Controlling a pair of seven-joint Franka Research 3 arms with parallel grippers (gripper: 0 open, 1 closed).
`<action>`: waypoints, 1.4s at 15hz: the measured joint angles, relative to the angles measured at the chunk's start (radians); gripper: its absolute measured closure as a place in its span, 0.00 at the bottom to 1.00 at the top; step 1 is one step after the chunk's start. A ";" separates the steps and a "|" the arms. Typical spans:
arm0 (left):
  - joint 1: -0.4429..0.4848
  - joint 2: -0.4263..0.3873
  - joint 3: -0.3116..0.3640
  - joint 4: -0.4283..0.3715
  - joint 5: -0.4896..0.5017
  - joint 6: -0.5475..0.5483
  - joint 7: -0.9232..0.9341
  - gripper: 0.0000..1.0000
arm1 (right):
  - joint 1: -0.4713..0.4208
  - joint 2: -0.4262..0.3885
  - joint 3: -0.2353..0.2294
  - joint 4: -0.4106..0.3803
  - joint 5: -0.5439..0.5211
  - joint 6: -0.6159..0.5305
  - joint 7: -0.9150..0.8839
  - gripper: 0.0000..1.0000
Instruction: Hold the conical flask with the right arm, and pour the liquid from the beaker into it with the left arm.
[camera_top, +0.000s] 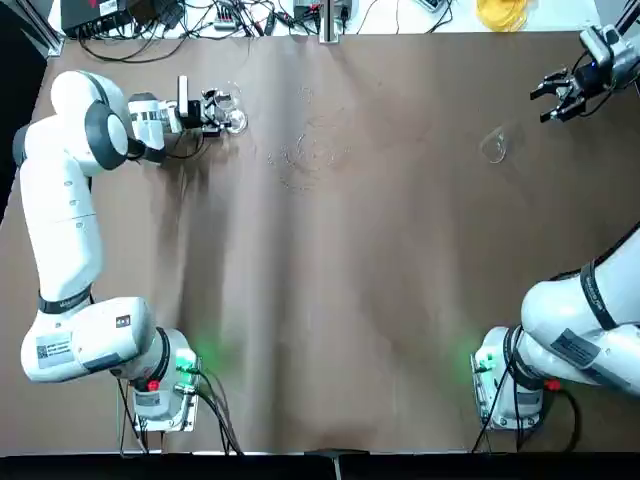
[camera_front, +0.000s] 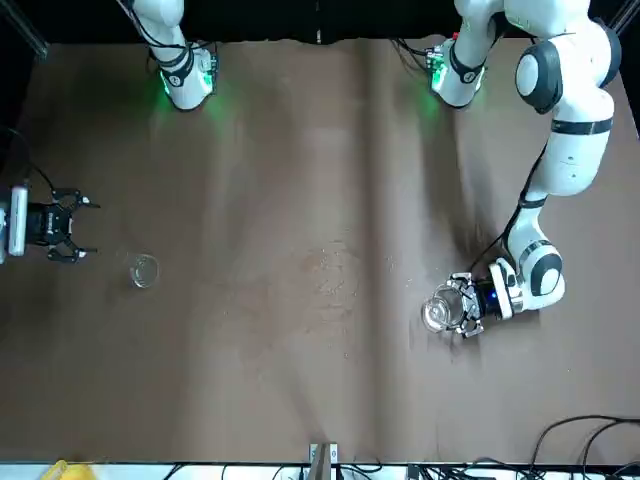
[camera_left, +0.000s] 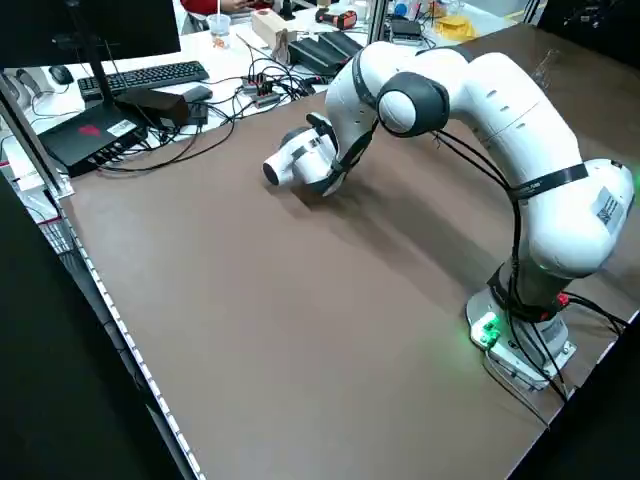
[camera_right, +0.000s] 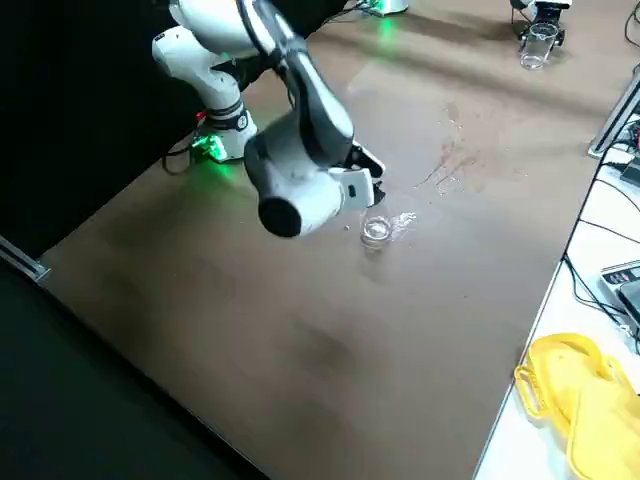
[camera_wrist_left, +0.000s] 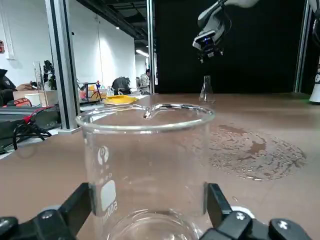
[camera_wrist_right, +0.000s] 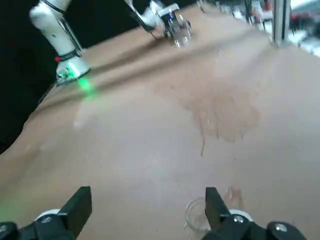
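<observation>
Flask (camera_top: 493, 147) stands toward the surface's (camera_top: 330, 300) far right corner; right gripper (camera_top: 538, 107) nearby, jaws parted, might topple it by closing off-centre; left gripper (camera_wrist_left: 150, 200), far left, has jaws clasping the beaker (camera_wrist_left: 145, 165)

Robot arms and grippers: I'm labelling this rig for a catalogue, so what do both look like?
Both arms are white and jointed, with dark bands and black cables. The left arm has grey joint caps. The left gripper and right gripper each have black, blocky fingers with silver screws.
</observation>
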 joint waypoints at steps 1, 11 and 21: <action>-0.002 0.002 0.000 0.000 -0.005 0.000 0.000 0.00 | -0.009 0.026 0.000 0.000 0.028 -0.013 -0.063 0.00; -0.038 0.017 0.000 0.000 -0.090 0.005 0.000 0.00 | -0.060 0.207 0.005 0.001 0.233 -0.032 -0.394 0.01; -0.058 0.021 0.000 -0.001 -0.116 0.016 0.000 0.00 | -0.058 0.306 0.014 0.001 0.297 -0.034 -0.511 0.14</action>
